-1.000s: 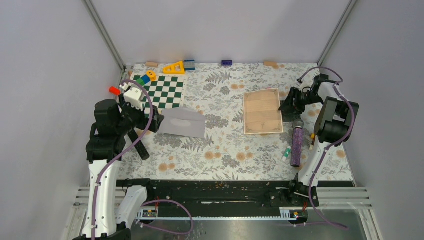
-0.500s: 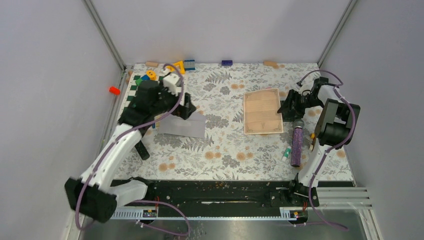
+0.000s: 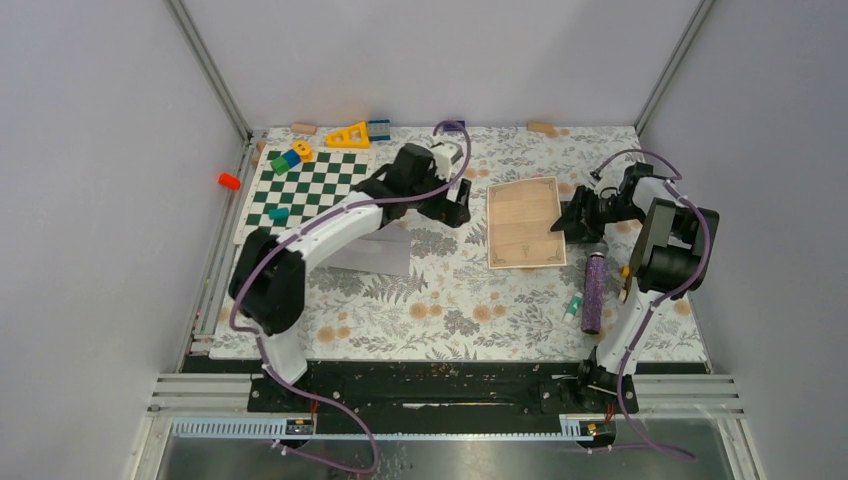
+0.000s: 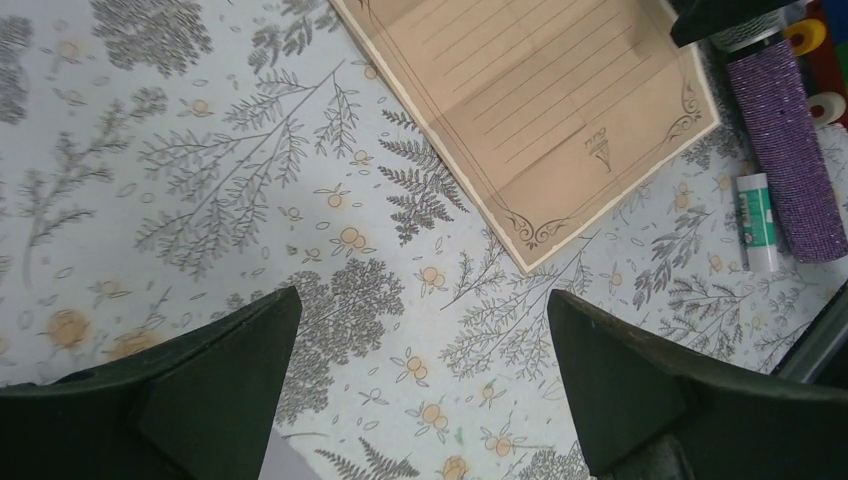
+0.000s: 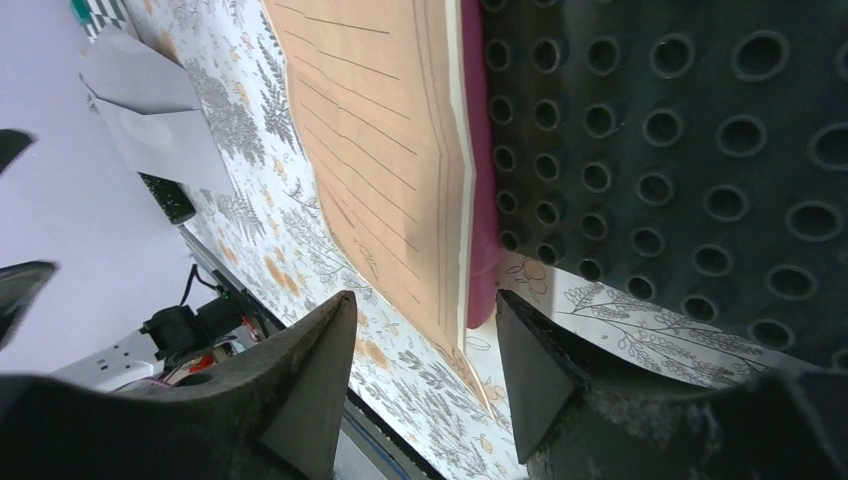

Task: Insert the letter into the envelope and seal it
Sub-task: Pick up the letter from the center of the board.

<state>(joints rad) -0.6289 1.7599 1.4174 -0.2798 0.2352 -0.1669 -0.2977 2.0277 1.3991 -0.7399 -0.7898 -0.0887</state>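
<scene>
The letter (image 3: 524, 222), a tan lined sheet with a dark border, lies bowed right of centre, its right edge raised. It also shows in the left wrist view (image 4: 540, 100) and the right wrist view (image 5: 390, 150). The pale grey-lavender envelope (image 3: 375, 252) lies to its left, partly under my left arm; it also shows in the right wrist view (image 5: 160, 130). My left gripper (image 3: 458, 212) hovers open and empty over the floral cloth between envelope and letter (image 4: 420, 335). My right gripper (image 3: 563, 222) is open at the letter's right edge (image 5: 425, 310), holding nothing.
A dark grey studded plate (image 5: 680, 150) and a pink piece (image 5: 483, 200) lie by the letter's right edge. A purple microphone (image 3: 593, 290) and a glue stick (image 3: 574, 305) lie front right. A checkerboard (image 3: 315, 185) and coloured blocks (image 3: 349, 135) are back left.
My left arm has swung from the far left, across the envelope, to the middle of the table near the letter. My right gripper has barely moved.
</scene>
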